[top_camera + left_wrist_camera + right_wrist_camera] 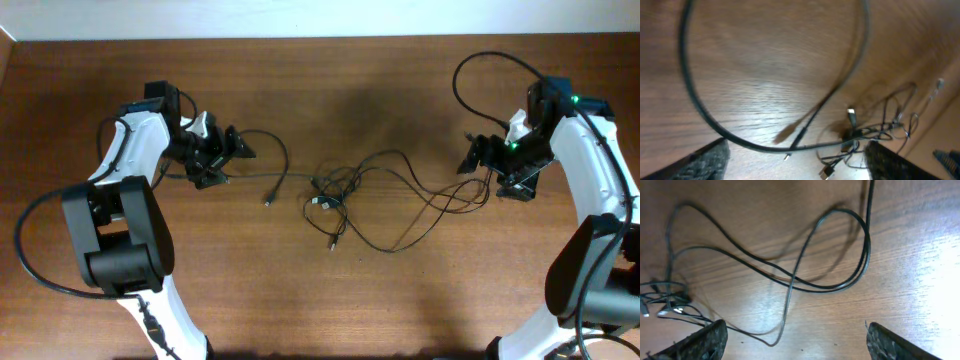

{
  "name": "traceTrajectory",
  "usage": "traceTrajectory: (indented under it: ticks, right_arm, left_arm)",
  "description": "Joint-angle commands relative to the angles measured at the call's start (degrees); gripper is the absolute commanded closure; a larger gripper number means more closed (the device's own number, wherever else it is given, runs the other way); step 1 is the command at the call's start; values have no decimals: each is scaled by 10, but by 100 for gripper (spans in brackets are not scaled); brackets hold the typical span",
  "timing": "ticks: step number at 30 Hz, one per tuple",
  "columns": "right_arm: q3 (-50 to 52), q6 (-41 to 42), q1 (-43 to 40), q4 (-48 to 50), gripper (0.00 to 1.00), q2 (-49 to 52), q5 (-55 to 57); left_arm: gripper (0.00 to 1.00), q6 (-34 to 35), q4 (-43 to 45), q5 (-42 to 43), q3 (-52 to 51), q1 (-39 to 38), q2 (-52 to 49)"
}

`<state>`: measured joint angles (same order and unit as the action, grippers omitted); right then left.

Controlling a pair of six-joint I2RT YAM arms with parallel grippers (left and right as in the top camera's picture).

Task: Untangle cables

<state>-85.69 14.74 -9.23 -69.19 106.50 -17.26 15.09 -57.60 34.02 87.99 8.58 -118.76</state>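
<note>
Overhead view of a brown wooden surface (pixel 320 90) with thin black cables (pixel 400 235) spread across its middle. Their tight knot (pixel 327 198) sits near the centre. From the knot, long loops trail out toward 3 o'clock, and one strand arcs toward 9 o'clock and ends in a small plug (pixel 268 203). A second plug end (pixel 333 243) lies at about 6 o'clock from the knot.

My left tool (pixel 228 163) sits at 9 o'clock from the knot with its fingers spread wide and nothing pinched. In its wrist view, a blurred strand sweeps close to the lens and crosses the gap between the fingers. I cannot tell whether it touches either finger.

My right tool (pixel 490 172) sits at 3 o'clock, also wide open and empty. Two loops lie on the wood just ahead of its fingers.

I judge the step in hand to be taking hold of a strand on each side. To do it well, I would pick a single strand rather than a pair and close low against the wood. I would then pull outward gently, toward 9 and 3 o'clock, because a hard tug could cinch the knot tighter.
</note>
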Motion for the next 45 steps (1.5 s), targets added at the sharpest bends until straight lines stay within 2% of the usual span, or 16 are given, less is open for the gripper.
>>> traceTrajectory:
  ticks: [1,4,6,8,10,13,20,23,24,25,29,33,35,42,45]
  right_arm:
    - [-5,-25,11,-5,4,-7,-2]
    - [14,-23,28,-5,1,-7,-6]
    - [28,-23,41,-5,2,-7,-6]
    - [50,-18,56,0,2,-7,-6]
    - [74,5,67,18,2,-7,-5]
    - [115,18,82,52,1,-7,-5]
    - [135,22,85,73,2,-7,-6]
    - [135,22,85,73,2,-7,-5]
    - [135,22,85,73,2,-7,-5]
    - [135,22,85,73,2,-7,-5]
    - [135,22,85,73,2,-7,-5]
    - [135,22,85,73,2,-7,-5]
    - [135,22,85,73,2,-7,-5]
    - [135,22,85,73,2,-7,-5]
    - [135,22,85,73,2,-7,-5]
  left_arm:
    - [5,-87,10,58,9,-16,15]
    - [4,-123,30,64,9,-69,15]
    - [1,-123,42,11,10,-107,15]
    - [1,-98,44,-81,24,-159,15]
    - [16,-94,46,-137,36,-199,15]
    - [15,-94,71,-210,38,-263,15]
    - [16,-94,53,-212,90,-321,16]
    - [30,-94,55,-247,72,-348,15]
    - [42,-97,60,-278,64,-356,15]
    - [48,-114,62,-294,61,-361,15]
    - [56,-209,47,-294,59,-368,15]
    - [49,-275,-2,-294,59,-368,15]
    - [45,-281,-10,-293,58,-368,15]
    - [43,-280,15,-291,40,-368,14]
    - [48,-277,25,-291,39,-368,13]
